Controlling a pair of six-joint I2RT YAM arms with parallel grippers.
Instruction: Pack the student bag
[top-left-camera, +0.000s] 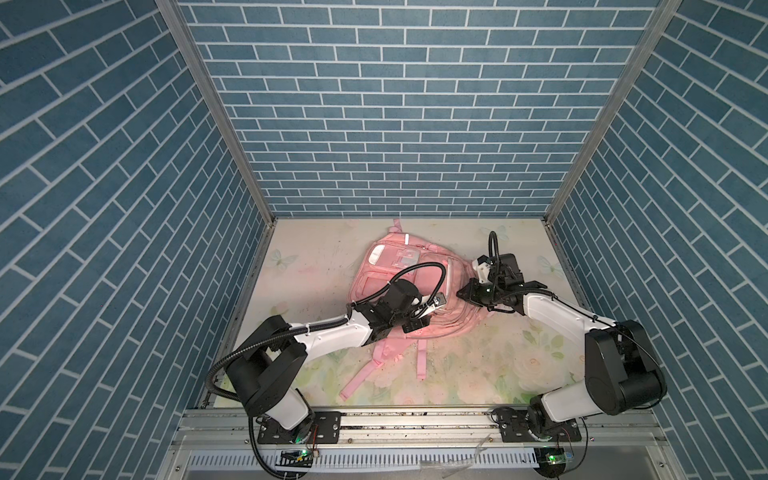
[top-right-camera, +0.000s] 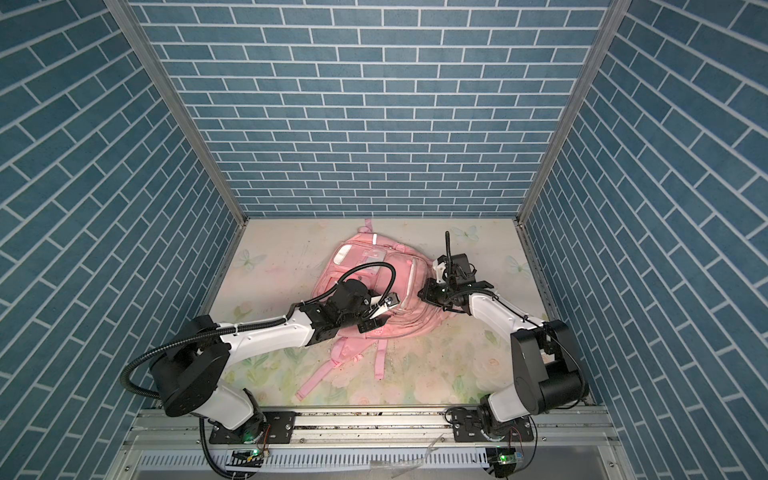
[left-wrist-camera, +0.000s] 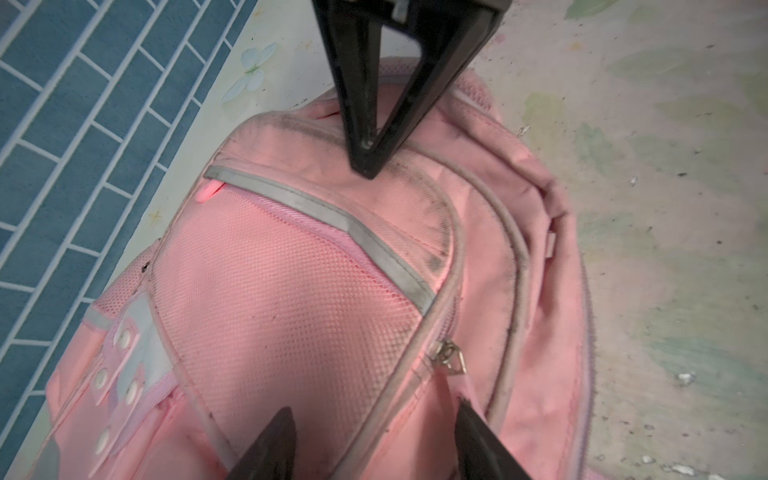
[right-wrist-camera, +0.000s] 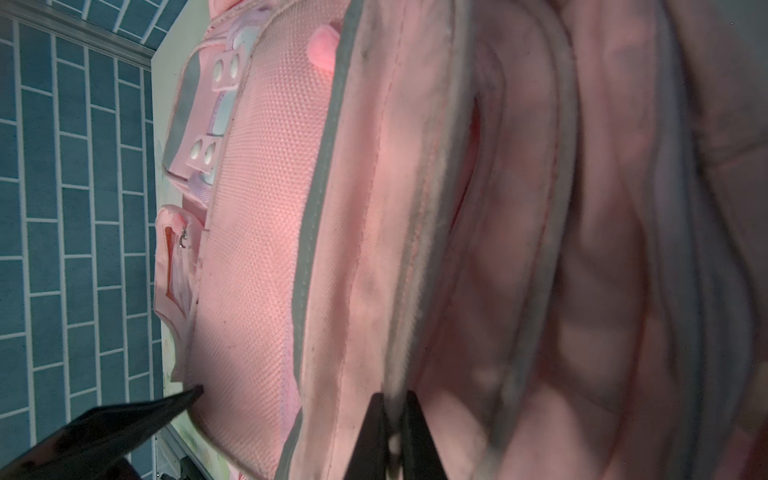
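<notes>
Desk (top-left-camera: 316, 270) first, floral print. Student bag (top-left-camera: 449, 328) lies flat on it, front pockets up, nearer the back edge than the front and roughly midway between the side edges, with its straps (top-left-camera: 359, 380) trailing toward the front edge. Left gripper (left-wrist-camera: 372, 405) hangs low over the mesh front pocket (left-wrist-camera: 291, 299), fingers partly open with nothing pinched. Right gripper (right-wrist-camera: 392, 399) is at the bag's right side, fingers pressed together on a grey piped seam (right-wrist-camera: 415, 291). Tiny metal zip pull (left-wrist-camera: 451, 359) sits just beside one left finger.

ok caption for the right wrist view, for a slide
Close-up: right gripper pinched shut on the grey piping of the pink student bag.
</notes>
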